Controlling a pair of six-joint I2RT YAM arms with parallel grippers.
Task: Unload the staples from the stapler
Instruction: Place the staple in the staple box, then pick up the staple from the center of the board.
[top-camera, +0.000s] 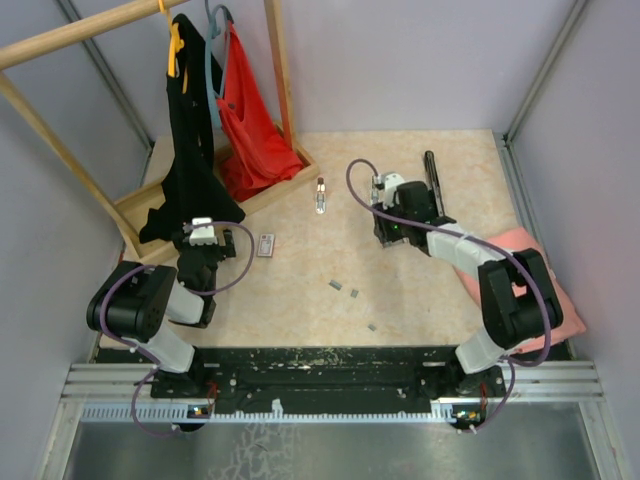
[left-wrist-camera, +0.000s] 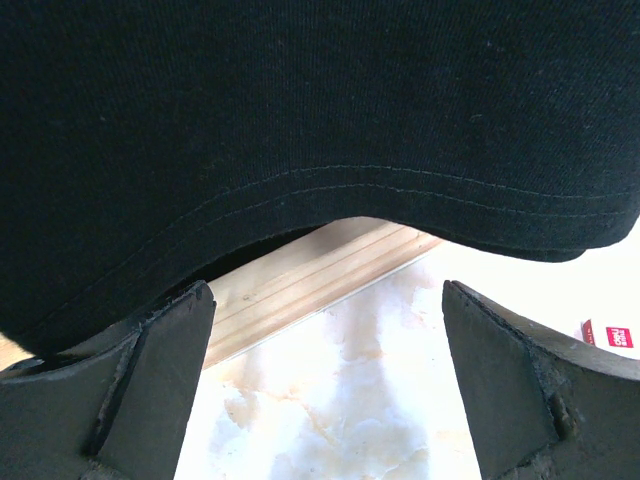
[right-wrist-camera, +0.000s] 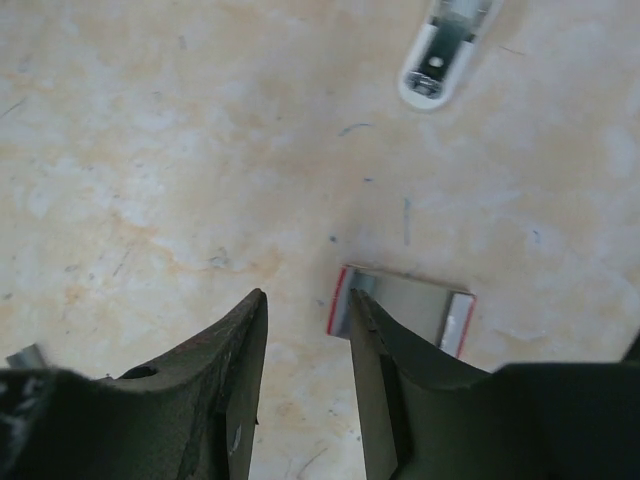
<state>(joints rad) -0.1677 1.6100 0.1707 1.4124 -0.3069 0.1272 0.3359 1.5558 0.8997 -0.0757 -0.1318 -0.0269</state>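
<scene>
While the left hand (left-wrist-camera: 325, 290) gapes wide, the right hand (right-wrist-camera: 305, 300) stands slightly parted.

- right gripper (right-wrist-camera: 305, 300): dark fingers parted by a narrow gap, nothing between them, marbled beige worktop (right-wrist-camera: 150, 150) below
- red-edged box (right-wrist-camera: 405, 305), silvery face, flat, partly hidden behind one finger
- white-and-silver clip-like piece (right-wrist-camera: 440, 50) farther off, cut by frame

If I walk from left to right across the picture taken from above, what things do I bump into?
Black shirt → small box → silvery clip → staples → stapler → pink cloth
</scene>
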